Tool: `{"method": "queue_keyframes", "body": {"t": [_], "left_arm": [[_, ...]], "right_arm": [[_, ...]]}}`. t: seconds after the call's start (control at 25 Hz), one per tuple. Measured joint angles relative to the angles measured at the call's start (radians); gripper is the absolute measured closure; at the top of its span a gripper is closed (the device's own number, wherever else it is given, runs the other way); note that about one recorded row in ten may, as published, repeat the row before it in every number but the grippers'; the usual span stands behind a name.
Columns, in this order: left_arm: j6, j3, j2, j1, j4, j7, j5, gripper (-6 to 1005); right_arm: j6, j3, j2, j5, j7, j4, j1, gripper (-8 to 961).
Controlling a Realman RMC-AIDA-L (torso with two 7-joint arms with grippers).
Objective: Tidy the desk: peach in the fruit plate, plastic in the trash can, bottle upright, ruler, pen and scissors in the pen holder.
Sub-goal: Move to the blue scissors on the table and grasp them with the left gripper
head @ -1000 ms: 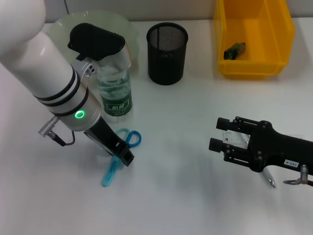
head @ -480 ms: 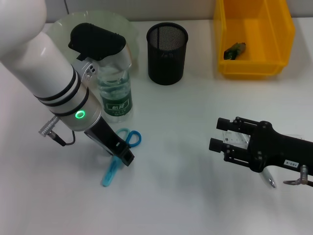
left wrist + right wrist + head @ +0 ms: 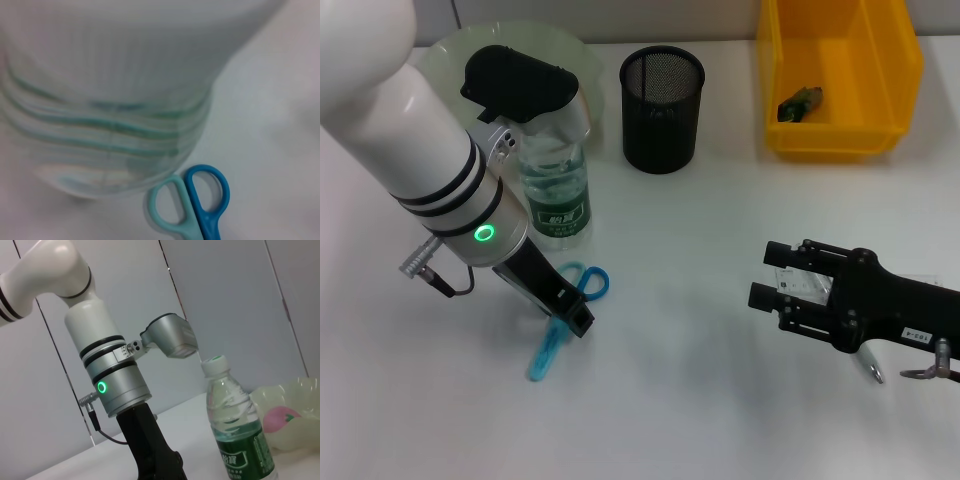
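**Standing bottle at risk as the left arm works low beside it**

On the left, the left gripper [image 3: 570, 312] reaches down to the counter [image 3: 680, 400] right over the blue scissors [image 3: 565, 318], with the water bottle [image 3: 556, 190] standing upright just beside the arm. I cannot tell how far its jaws are open or whether they touch the scissors; the arm's own body hides them. The main hazard, as I judge it, is the arm's thick wrist brushing the bottle on any sideways or lifting move and tipping it over, perhaps onto the fruit plate [image 3: 440, 55] behind, where the right wrist view shows the peach [image 3: 282, 419] already lying. A slanted pick could also skid the scissors away.

Toward the middle, the mesh pen holder [image 3: 662, 97] looks empty.

On the right, the right gripper [image 3: 760, 275] hovers above the counter, jaws apart, holding nothing. A pen [image 3: 869, 365] lies partly beneath that arm, and the yellow bin [image 3: 840, 130] contains a scrap of plastic [image 3: 799, 103].
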Motion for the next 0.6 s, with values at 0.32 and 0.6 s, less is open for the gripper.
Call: {"method": "queue_keyframes", "body": {"t": [0.32, 0.6], "left_arm": [[0.0, 0.0, 0.0, -0.003, -0.005, -0.002, 0.003, 534], [0.0, 0.0, 0.0, -0.003, -0.007, -0.003, 0.003, 536]], "right_arm": [[0.002, 0.001, 0.001, 0.0, 0.0, 0.002, 0.002, 317], [0.002, 0.001, 0.001, 0.0, 0.0, 0.002, 0.004, 317]]}}
